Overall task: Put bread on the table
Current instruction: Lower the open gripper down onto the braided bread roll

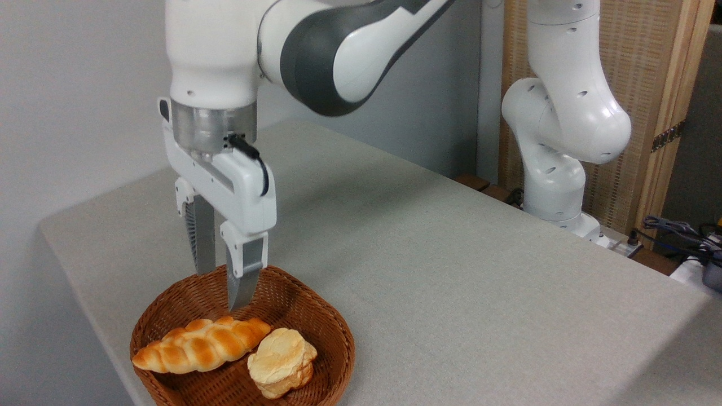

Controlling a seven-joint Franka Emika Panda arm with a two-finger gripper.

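Observation:
The bread [202, 344], a long braided golden-orange loaf, lies in the brown wicker basket [333, 332] at the lower left, its left end resting over the rim. My gripper [219, 288] hangs just above the loaf's right half, pointing down into the basket, open with nothing between its fingers. The front fingertip ends slightly above the loaf; the back fingertip is visible at the basket's far rim. The grey-beige table [451, 270] spreads to the right of the basket.
A pale round bun [281, 361] sits in the basket right beside the loaf. The arm's white base [555, 186] stands at the table's far right edge. Cables and plugs [682, 237] lie off the table at the right.

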